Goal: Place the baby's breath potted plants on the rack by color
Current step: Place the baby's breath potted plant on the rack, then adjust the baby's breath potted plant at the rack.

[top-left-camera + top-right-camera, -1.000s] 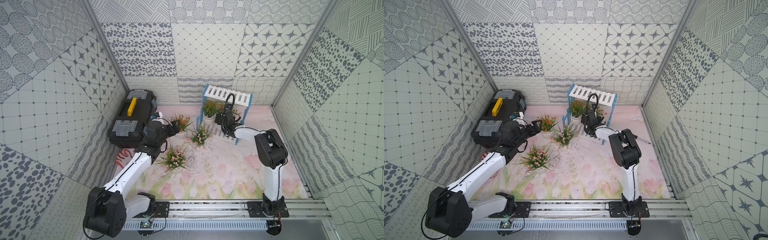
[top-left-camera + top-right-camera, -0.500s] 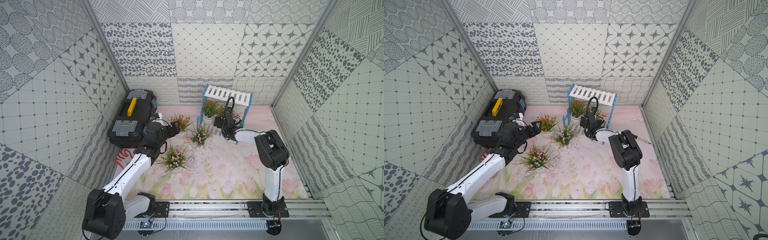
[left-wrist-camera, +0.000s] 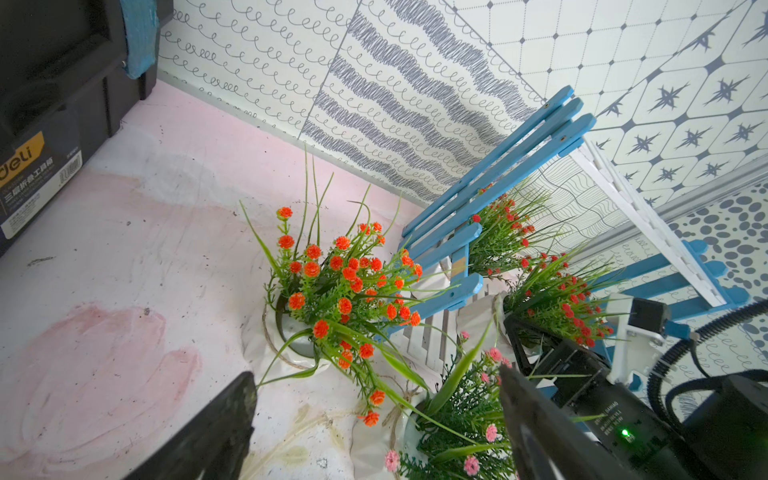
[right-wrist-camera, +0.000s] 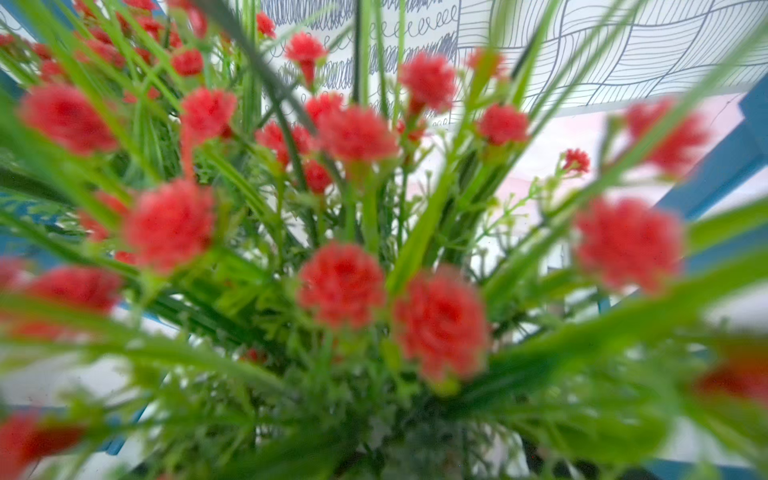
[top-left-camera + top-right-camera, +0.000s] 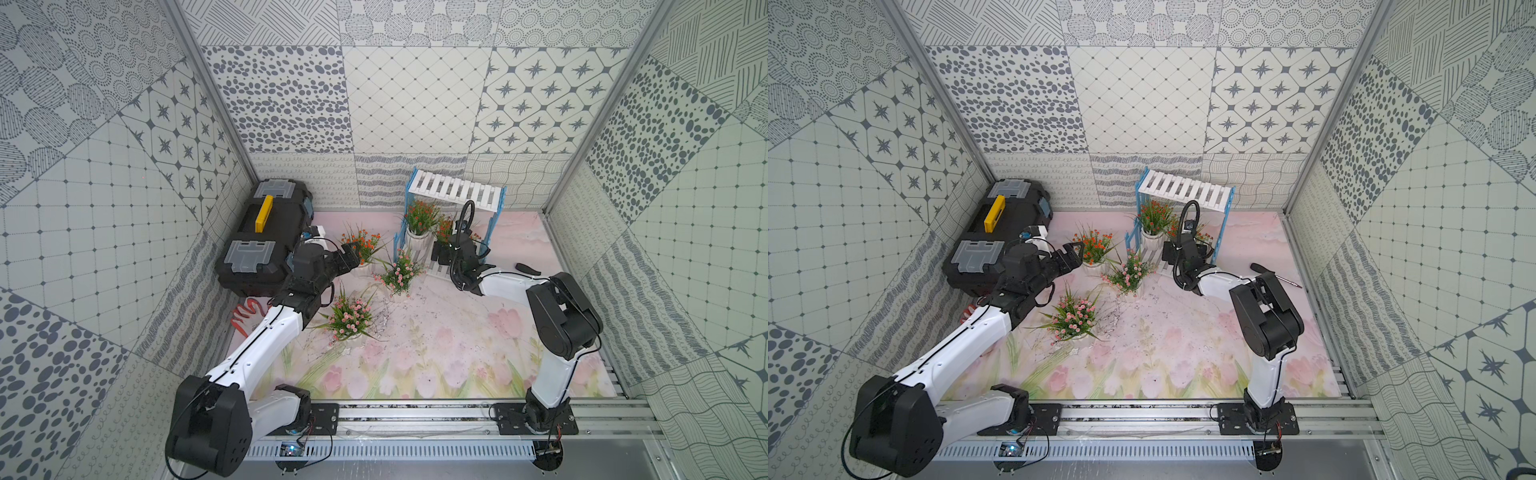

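The rack (image 5: 455, 193) (image 5: 1183, 189) stands at the back, white slats between light-blue sides (image 3: 490, 166). Two orange-red baby's breath potted plants sit on its lower tier: one at the left (image 5: 419, 212) (image 5: 1153, 214), another (image 5: 444, 227) (image 3: 557, 299) beside it. My right gripper (image 5: 456, 250) (image 5: 1185, 249) stands open around that second pot; its wrist view is filled by red flowers (image 4: 340, 282) that hide the jaws. A third orange-red plant (image 5: 360, 243) (image 3: 332, 282) stands on the mat, just ahead of my open, empty left gripper (image 5: 351, 254) (image 3: 374, 415). Two pink plants (image 5: 400, 272) (image 5: 349, 318) stand nearer.
A black toolbox with a yellow handle (image 5: 266, 241) lies along the left wall, close behind my left arm. A black-handled tool (image 5: 528, 268) lies on the mat to the right of the rack. Something red (image 5: 245, 318) lies below the toolbox.
The right gripper's jaws have spread apart at the second orange-red plant on the lower tier and it has drawn back slightly. The left arm has hardly moved.
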You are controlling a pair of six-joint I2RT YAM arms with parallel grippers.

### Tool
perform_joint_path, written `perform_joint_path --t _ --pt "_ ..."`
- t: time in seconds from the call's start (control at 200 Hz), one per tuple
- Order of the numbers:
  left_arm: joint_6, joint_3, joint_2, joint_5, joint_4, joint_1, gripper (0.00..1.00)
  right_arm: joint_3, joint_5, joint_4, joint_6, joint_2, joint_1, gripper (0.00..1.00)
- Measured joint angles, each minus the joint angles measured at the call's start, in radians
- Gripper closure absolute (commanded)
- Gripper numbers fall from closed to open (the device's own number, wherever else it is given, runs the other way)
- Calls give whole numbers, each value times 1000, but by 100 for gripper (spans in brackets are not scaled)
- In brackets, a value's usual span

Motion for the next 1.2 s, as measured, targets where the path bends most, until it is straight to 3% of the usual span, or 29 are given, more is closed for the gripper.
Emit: perform_joint_path --t 0.38,0.545,0.755,1.201 --pt "1 37 1 -1 -50 0 9 -129 -54 -71 13 -227 32 5" --pt "1 39 9 -3 -66 0 9 -129 -103 -147 74 -274 44 28" --pt "0 40 31 -3 -71 0 9 -126 -156 -222 161 -255 63 27" --pt "0 46 58 0 -71 0 9 34 -225 -246 217 -18 67 25"
